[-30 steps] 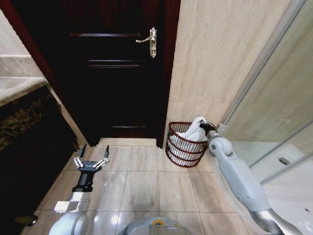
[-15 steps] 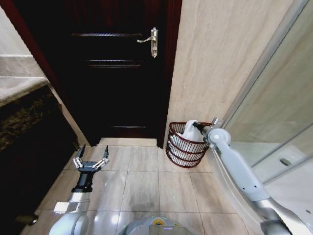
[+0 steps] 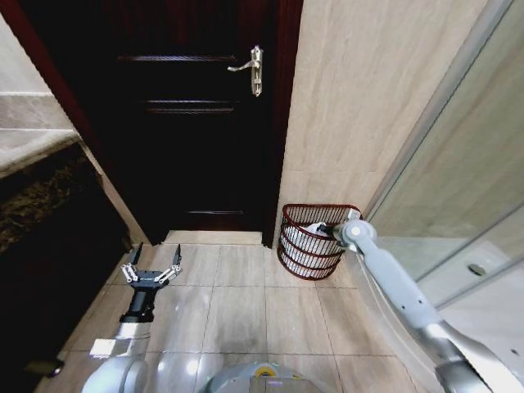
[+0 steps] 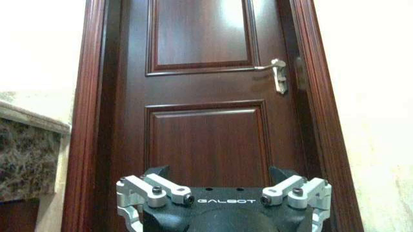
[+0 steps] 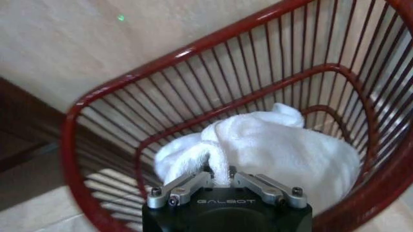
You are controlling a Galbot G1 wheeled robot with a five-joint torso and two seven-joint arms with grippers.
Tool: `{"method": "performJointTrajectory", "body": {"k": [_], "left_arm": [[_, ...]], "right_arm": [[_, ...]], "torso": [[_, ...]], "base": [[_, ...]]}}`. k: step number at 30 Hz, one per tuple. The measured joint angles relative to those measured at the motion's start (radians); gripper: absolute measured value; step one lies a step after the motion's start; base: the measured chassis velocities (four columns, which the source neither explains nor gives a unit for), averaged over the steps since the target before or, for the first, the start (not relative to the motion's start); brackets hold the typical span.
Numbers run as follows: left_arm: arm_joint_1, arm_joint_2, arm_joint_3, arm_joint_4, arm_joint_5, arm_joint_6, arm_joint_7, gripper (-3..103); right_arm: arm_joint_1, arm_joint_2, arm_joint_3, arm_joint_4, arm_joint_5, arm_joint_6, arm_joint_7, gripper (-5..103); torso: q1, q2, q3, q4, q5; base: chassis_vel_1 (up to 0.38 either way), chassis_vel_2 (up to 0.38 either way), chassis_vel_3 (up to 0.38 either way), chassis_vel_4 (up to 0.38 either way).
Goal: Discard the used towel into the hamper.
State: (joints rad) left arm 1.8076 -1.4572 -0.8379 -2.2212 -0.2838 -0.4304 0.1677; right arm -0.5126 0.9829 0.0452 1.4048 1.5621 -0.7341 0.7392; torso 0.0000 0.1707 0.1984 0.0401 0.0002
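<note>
The hamper (image 3: 296,246), a small dark red wire basket, stands on the floor against the tiled wall between the door frame and the glass shower screen. My right gripper (image 3: 324,228) reaches down inside it from the right. In the right wrist view the white towel (image 5: 277,150) lies bunched low inside the hamper (image 5: 193,52), and my right gripper (image 5: 219,178) is shut on a raised fold of it. My left gripper (image 3: 153,271) hovers open and empty over the floor tiles at the left, well away from the hamper.
A shut dark wooden door (image 3: 192,123) with a metal lever handle (image 3: 252,69) faces me. A dark stone counter (image 3: 41,196) runs along the left. A glass shower screen (image 3: 458,188) stands at the right. Beige floor tiles (image 3: 246,303) lie open between the arms.
My right arm has gone down into the hamper with the towel. The towel stood above the rim before and now lies below it. The left arm has not moved.
</note>
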Motion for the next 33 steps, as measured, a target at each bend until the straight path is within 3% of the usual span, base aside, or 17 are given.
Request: {"method": "performJointTrajectory", "body": {"k": [4,8,10,12,15,16,17,24,26,28,29,32,33], "left_arm": [[0.0,-0.007,-0.002,0.017,-0.011,-0.017,0.0,100],[-0.006,-0.012,-0.002,0.04,-0.013,-0.028,0.0,100],[-0.01,-0.012,-0.002,0.045,-0.018,-0.029,0.0,100],[-0.013,-0.009,-0.003,0.045,-0.027,-0.03,0.0,100],[-0.019,-0.003,-0.003,0.049,-0.032,-0.029,0.0,100],[-0.023,0.0,-0.002,0.053,-0.033,-0.028,0.0,100],[-0.023,0.0,-0.002,0.053,-0.033,-0.028,0.0,100],[-0.043,0.001,0.013,0.058,-0.027,-0.011,0.005,100],[-0.045,0.001,0.013,0.055,-0.027,-0.008,0.005,100],[-0.049,-0.004,0.013,0.053,-0.027,-0.006,0.005,100],[-0.049,-0.004,0.013,0.053,-0.027,-0.006,0.005,100],[-0.049,-0.014,0.013,0.053,-0.026,-0.006,0.005,100],[-0.05,-0.017,0.013,0.054,-0.026,-0.006,0.005,100]], "right_arm": [[0.06,-0.05,-0.09,-0.059,0.04,-0.001,-0.053,2],[0.091,-0.038,-0.119,-0.095,0.039,-0.001,-0.087,2],[0.096,-0.017,-0.121,-0.107,0.02,-0.001,-0.086,1],[0.087,-0.01,-0.123,-0.092,-0.026,-0.002,-0.092,12],[0.07,-0.009,-0.105,-0.043,-0.082,-0.002,-0.099,12],[0.058,-0.009,-0.088,-0.003,-0.119,0.004,-0.099,22],[0.058,-0.009,-0.088,-0.003,-0.119,0.004,-0.099,22],[0.009,-0.04,0.002,0.154,-0.363,0.102,-0.115,56],[0.001,-0.046,0.019,0.175,-0.374,0.106,-0.114,56],[-0.045,-0.067,0.082,0.246,-0.405,0.131,-0.122,66],[-0.045,-0.067,0.082,0.246,-0.405,0.131,-0.122,66],[-0.122,-0.093,0.162,0.339,-0.494,0.174,-0.181,83],[-0.155,-0.108,0.181,0.367,-0.538,0.198,-0.213,83]], "torso": [[0.0,0.0,0.0,-0.0011,-0.0001],[0.0,0.0,0.0,-0.0012,-0.0008],[0.0,0.0,0.0,-0.0003,-0.0001],[0.0,0.0,0.0,-0.0001,0.0005],[0.0,0.0,0.0,-0.0006,0.0001],[0.0,0.0,0.0,-0.0007,0.0001],[0.0,0.0,0.0,-0.0007,0.0001],[0.0,0.0,0.0,-0.0005,0.0],[0.0,0.0,0.0,-0.0006,0.0002],[0.0,0.0,0.0,-0.0008,-0.0006],[0.0,0.0,0.0,-0.0008,-0.0006],[0.0,0.0,0.0,-0.0006,-0.0003],[0.0,0.0,0.0,-0.0008,-0.001]], "base": [[0.0,0.0,0.0,0.0],[0.0,0.0,0.0,0.0],[0.0,0.0,0.0,0.0],[0.0,0.0,0.0,0.0],[0.0,0.0,0.0,0.0],[0.0,0.0,0.0,0.0],[0.0,0.0,0.0,0.0],[0.0,0.0,0.0,0.0],[0.0,0.0,0.0,0.0],[0.0,0.0,0.0,0.0],[0.0,0.0,0.0,0.0],[0.0,0.0,0.0,0.0],[0.0,0.0,0.0,0.0]]}}
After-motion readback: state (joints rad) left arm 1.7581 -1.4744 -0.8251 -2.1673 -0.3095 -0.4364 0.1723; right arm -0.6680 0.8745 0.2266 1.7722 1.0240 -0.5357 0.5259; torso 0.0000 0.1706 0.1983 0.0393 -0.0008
